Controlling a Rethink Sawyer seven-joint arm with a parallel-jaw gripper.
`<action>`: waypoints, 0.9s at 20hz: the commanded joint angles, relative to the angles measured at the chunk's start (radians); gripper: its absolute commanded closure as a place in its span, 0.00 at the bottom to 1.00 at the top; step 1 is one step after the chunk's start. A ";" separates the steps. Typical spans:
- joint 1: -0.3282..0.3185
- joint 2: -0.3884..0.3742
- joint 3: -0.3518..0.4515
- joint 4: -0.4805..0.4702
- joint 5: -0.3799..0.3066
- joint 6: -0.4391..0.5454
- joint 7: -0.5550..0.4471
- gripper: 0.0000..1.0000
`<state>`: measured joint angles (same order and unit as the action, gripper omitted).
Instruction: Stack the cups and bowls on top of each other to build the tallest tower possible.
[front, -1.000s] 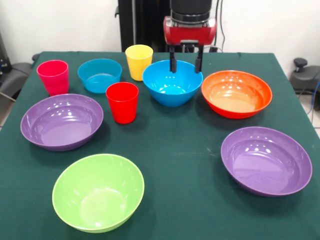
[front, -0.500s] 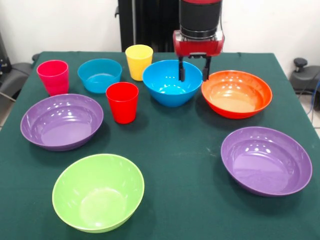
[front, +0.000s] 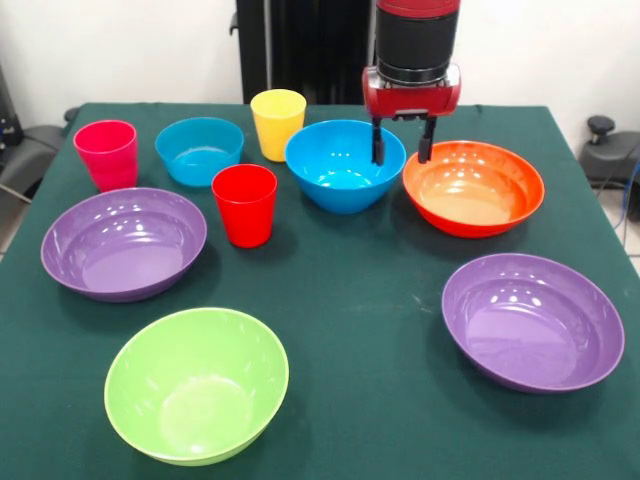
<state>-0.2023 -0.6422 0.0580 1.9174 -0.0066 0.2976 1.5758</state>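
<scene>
All bowls and cups stand apart on the green table; no tower shows. My gripper (front: 402, 155) is open and empty, hanging over the gap between the deep blue bowl (front: 344, 166) and the orange bowl (front: 473, 188), one finger over the blue bowl's right rim. The smaller blue bowl (front: 199, 150) sits at the back left. Purple bowls sit at left (front: 122, 243) and front right (front: 532, 321). The lime green bowl (front: 197, 384) is at the front. The pink cup (front: 106, 153), red cup (front: 245, 204) and yellow cup (front: 277, 124) stand upright.
The green table (front: 370, 300) ends near the front right purple bowl. The robot's black pedestal (front: 300, 50) stands behind the table. A dark chair part (front: 25, 150) shows at the left edge.
The gripper has moved to the right, from over the deep blue bowl's back to over its right rim beside the orange bowl. The bowls and cups have not moved.
</scene>
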 joint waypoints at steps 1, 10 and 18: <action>0.024 -0.002 0.018 -0.016 -0.040 -0.029 0.123 0.00; 0.037 0.002 0.002 0.000 -0.047 -0.045 0.128 0.00; 0.036 0.027 0.004 0.000 -0.043 -0.075 0.133 0.00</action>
<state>-0.1791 -0.6459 0.0227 1.9183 -0.0066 0.2974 1.5758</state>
